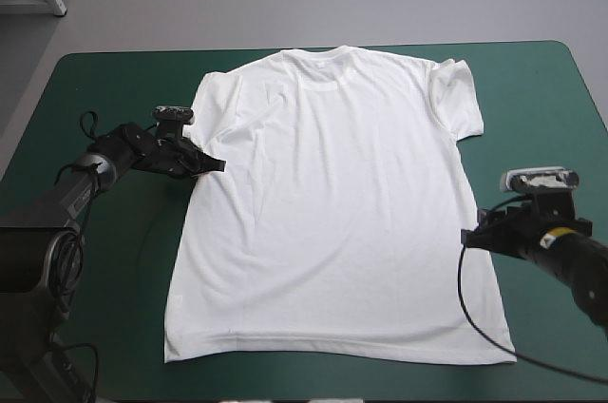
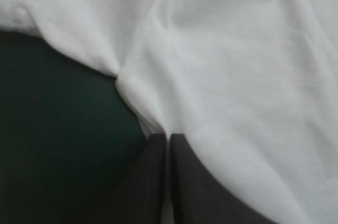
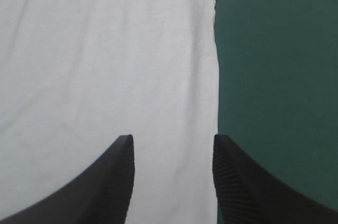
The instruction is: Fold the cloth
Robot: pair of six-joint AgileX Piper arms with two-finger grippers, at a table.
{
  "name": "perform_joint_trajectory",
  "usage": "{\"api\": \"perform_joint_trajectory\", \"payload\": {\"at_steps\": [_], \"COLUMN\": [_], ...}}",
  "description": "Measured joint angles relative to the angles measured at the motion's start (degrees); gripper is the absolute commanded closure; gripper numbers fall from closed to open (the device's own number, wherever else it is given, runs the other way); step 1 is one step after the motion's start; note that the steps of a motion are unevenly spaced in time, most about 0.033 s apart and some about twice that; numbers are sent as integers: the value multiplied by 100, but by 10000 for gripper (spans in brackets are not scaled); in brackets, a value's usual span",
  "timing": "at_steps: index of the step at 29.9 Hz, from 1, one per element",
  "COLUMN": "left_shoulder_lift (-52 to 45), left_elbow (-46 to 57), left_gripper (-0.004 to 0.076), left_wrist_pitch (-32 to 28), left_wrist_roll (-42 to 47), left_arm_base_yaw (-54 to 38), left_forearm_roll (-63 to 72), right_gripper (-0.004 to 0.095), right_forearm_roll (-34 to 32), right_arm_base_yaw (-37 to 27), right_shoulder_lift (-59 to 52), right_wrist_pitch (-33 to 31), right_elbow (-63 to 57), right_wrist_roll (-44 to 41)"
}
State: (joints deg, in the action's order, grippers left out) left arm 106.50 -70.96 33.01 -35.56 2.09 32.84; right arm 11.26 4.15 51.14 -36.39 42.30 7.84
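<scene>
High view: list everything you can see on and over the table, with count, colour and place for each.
T-shirt: one, white, spread flat at the table's middle, collar toward the far edge.
Table: one, teal-green cover, under the T-shirt.
Left gripper: one, black, shut on the T-shirt's left side edge, below the sleeve.
Right gripper: one, black, open, at the T-shirt's right side edge.

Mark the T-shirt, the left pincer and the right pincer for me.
T-shirt (image 1: 332,203), high view, middle of its spread body.
left pincer (image 2: 168,139), left wrist view, where its shut fingertips meet.
right pincer (image 3: 172,145), right wrist view, midway between its open fingertips.
</scene>
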Motion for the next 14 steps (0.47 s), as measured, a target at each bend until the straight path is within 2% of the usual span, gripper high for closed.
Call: {"api": "perform_joint_trajectory", "payload": {"at_steps": [9,14], "left_shoulder_lift": [0,0], "left_elbow": [-4,-4], "left_gripper": [705,705], "left_wrist_pitch": [24,29], "left_wrist_roll": [0,0], "left_arm_base_yaw": [0,0], "left_forearm_roll": [-6,-11], "right_gripper": [467,468], "right_forearm_roll": [0,0], "right_arm_base_yaw": [0,0], "right_shoulder_lift": [2803,3801], "right_wrist_pitch": [108,145], "right_elbow": [1718,2367], "right_wrist_roll": [415,546]}}
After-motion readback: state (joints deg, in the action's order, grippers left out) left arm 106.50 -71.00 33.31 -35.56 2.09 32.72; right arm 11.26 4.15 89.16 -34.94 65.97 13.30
